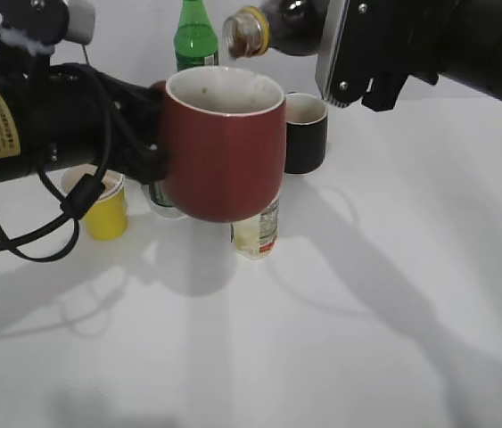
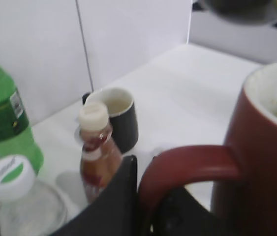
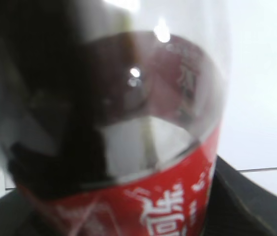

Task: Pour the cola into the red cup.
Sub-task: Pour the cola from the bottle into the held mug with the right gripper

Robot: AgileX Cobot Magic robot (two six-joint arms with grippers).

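Note:
My left gripper (image 1: pixel 154 134) is shut on the handle (image 2: pixel 187 164) of the red cup (image 1: pixel 224 147) and holds it in the air, upright, above the table. My right gripper (image 1: pixel 344 53) is shut on the cola bottle (image 1: pixel 273 27), which lies tilted almost flat with its open mouth and yellowish neck ring just above the cup's far rim. No stream shows. The right wrist view is filled by the cola bottle (image 3: pixel 128 123), dark liquid inside and the red label below. The left gripper's jaws (image 2: pixel 143 196) pinch the handle.
A green bottle (image 1: pixel 195 36) stands behind the cup. A black mug (image 1: pixel 306 132) is at the back right. A yellow paper cup (image 1: pixel 103 203) is at the left. A small brown bottle (image 2: pixel 96 147) and a clear white-capped bottle (image 2: pixel 22 196) stand under the cup.

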